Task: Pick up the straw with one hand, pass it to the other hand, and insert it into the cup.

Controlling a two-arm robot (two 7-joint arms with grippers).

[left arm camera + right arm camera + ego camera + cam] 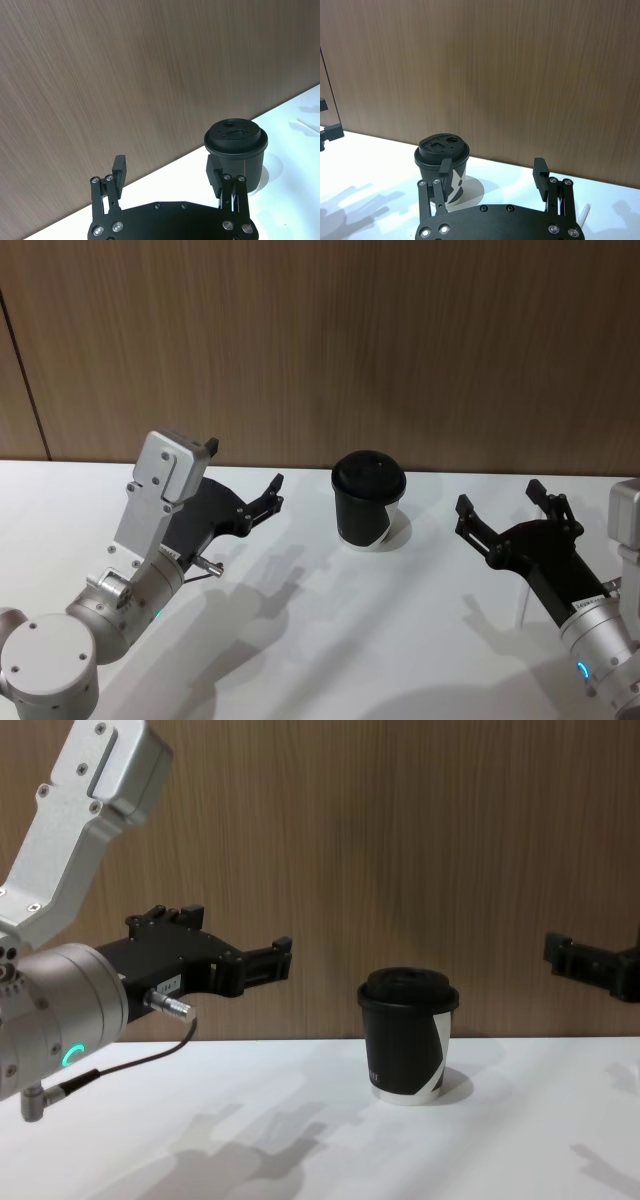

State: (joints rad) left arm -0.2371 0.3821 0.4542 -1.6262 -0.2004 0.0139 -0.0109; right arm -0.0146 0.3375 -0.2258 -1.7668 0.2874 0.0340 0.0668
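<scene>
closest in, the black two-finger left gripper (243, 468) on its silver arm hangs above the white table (300, 640), at about 9 o'clock in the head view. its jaws are spread wide with nothing between them. the black two-finger right gripper (500, 498) is over at about 4 o'clock in that view, also wide open and empty.

the long thin white straw (584, 212) lies flat on the table just under the right gripper. it's hard to pick out against the white top, and neither gripper is touching it.

a bit farther back, the small black paper cup (368, 502) with the black domed lid stands upright. the left gripper is at its 9 o'clock, the right gripper at its 3 and the straw around its 4, all apart from it. behind everything runs a brown wood-grain wall (400, 340).
</scene>
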